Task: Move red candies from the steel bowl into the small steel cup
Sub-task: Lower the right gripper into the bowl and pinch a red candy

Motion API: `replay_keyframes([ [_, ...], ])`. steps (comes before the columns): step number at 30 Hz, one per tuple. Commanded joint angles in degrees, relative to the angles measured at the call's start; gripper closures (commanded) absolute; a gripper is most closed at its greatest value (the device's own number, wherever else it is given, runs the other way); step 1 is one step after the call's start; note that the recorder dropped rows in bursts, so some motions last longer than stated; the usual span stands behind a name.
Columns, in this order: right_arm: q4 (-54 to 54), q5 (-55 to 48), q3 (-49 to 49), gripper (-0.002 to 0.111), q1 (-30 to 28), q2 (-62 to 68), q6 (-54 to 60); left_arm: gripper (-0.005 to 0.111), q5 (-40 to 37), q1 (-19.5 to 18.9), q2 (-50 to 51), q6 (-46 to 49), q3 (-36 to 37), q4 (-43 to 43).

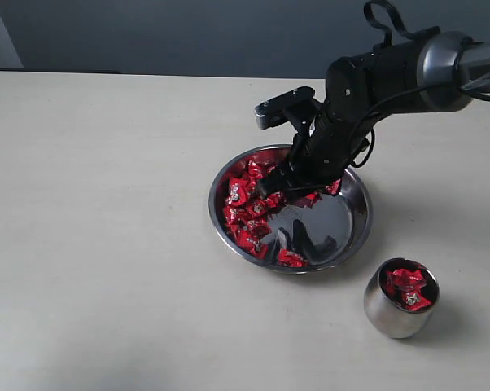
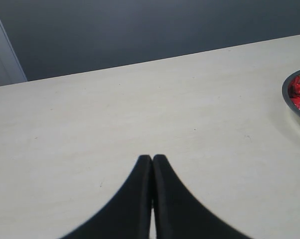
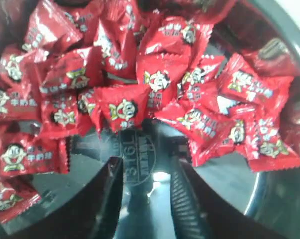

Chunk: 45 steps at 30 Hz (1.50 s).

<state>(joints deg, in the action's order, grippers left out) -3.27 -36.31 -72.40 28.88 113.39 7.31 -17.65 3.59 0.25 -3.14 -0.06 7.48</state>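
The steel bowl [image 1: 355, 236] sits at table centre with red candies [image 1: 247, 212] heaped along its left side and back. My right gripper [image 1: 279, 184] reaches down into the bowl over the pile. In the right wrist view it [image 3: 146, 162] stands open, nothing between the fingers, its tips just short of a candy [image 3: 121, 110] on the mirror bottom [image 3: 225, 184]. The small steel cup [image 1: 391, 314] stands at the front right with a few red candies [image 1: 408, 287] inside. My left gripper [image 2: 152, 158] is shut on nothing above bare table, the bowl's rim [image 2: 287, 99] at that view's edge.
The pale table [image 1: 98, 244] spreads wide to the left of the bowl and in front of it. A dark wall runs behind the table's far edge. The right arm's body [image 1: 391, 77] hangs over the back right of the bowl.
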Motion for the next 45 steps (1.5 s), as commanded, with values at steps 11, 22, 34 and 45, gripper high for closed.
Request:
replay_keyframes([
  [11,10.4,0.2,-1.6,0.075,-3.6,2.3,-7.3,0.106,0.4,0.5,-0.2,-0.3,0.1,0.1],
  [22,5.5,1.9,-4.5,0.075,-3.6,3.5,-5.5,0.106,0.4,0.5,-0.2,-0.3,0.1,0.1],
  [34,2.5,-0.9,-6.4,0.075,-3.6,6.3,-4.0,0.106,0.4,0.5,-0.2,-0.3,0.1,0.1],
  [45,2.5,-1.9,-6.5,0.109,-3.6,6.3,-4.0,0.106,0.4,0.5,-0.2,-0.3,0.1,0.1],
])
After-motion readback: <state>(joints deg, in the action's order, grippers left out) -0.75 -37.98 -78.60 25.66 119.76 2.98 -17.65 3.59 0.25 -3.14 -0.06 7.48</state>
